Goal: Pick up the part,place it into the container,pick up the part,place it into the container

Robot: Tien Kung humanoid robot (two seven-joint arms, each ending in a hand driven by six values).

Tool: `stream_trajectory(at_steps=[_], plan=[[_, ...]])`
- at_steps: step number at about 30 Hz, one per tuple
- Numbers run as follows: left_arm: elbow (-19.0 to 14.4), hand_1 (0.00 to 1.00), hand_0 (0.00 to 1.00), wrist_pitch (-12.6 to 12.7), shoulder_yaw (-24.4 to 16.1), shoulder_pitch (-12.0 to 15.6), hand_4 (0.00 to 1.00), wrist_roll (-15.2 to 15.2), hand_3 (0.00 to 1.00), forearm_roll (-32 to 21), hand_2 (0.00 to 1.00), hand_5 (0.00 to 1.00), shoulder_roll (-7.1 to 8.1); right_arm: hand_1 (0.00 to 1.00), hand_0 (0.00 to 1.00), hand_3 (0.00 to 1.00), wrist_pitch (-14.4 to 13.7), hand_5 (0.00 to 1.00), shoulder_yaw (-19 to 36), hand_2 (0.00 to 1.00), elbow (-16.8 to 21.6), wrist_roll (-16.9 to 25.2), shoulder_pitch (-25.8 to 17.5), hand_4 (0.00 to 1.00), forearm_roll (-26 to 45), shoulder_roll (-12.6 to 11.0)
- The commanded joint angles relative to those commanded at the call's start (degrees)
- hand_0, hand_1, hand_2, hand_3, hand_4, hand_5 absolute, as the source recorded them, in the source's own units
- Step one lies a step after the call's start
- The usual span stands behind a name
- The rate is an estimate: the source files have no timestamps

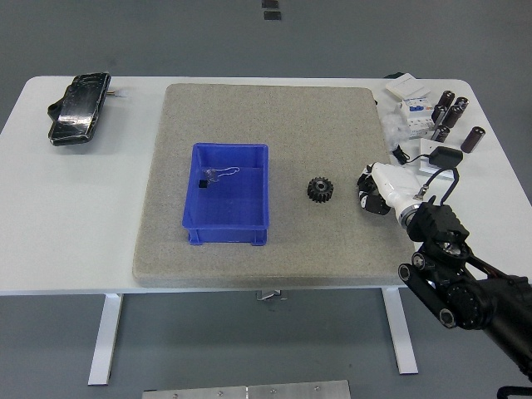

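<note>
A black gear (321, 190), the part, lies on the grey mat (266, 116), to the right of the blue container (226, 237). Inside the container are a small black piece (201, 184) and a clear bag (218, 174). My right hand (368, 194) comes in from the lower right. It hovers low over the mat's right edge, a short way right of the gear and apart from it. Its fingers are loosely bent and hold nothing. My left arm is out of view.
A black pouch (79, 109) lies at the table's back left. At the back right are white boxes (413, 106), several dark cylinders (453, 113) and a black adapter (446, 156) with a cable, just behind my right hand.
</note>
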Motion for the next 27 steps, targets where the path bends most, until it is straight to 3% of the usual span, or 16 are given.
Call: stream_trajectory(at_steps=[5, 6, 8, 15, 21, 27], plan=[[0.0, 0.613, 0.638, 0.0, 0.0, 0.0, 0.688, -0.1, 0.59, -0.1, 0.578, 0.106, 0.0, 0.33, 0.493, 0.457, -0.7, 0.002, -0.2, 0.471, 0.7, 0.3, 0.0, 0.123, 0.2, -0.1], [0.0, 0.613, 0.638, 0.0, 0.0, 0.0, 0.688, -0.1, 0.592, -0.1, 0.579, 0.101, -0.01, 0.333, 0.5, 0.397, -1.0, 0.002, -0.2, 0.432, 1.1, 0.4, 0.0, 0.088, 0.3, -0.2], [0.0, 0.613, 0.638, 0.1, 0.0, 0.0, 0.688, -0.1, 0.592, -0.2, 0.579, 0.101, -0.03, 0.333, 0.5, 0.397, -1.6, 0.002, -0.3, 0.432, 2.0, 0.6, 0.1, 0.088, 0.4, -0.3], [0.0, 0.613, 0.638, 0.1, 0.0, 0.0, 0.689, -0.1, 0.592, -0.4, 0.58, 0.103, -0.12, 0.328, 0.49, 0.368, -3.4, 0.002, -2.7, 0.412, 7.8, 1.0, 1.7, 0.071, 1.6, 0.4], [0.0, 0.613, 0.638, 0.2, 0.0, 0.1, 0.692, 0.1, 0.592, -0.4, 0.579, 0.111, -0.15, 0.327, 0.493, 0.366, -5.0, 0.002, -9.1, 0.41, 13.8, 0.7, 4.4, 0.067, 3.0, 3.7], [0.0, 0.613, 0.639, 0.1, -0.1, 0.0, 0.695, 0.1, 0.592, -0.2, 0.579, 0.115, -0.15, 0.346, 0.537, 0.386, -6.8, 0.002, -16.2, 0.436, 15.1, 0.6, 6.6, 0.087, 3.0, 8.2]])
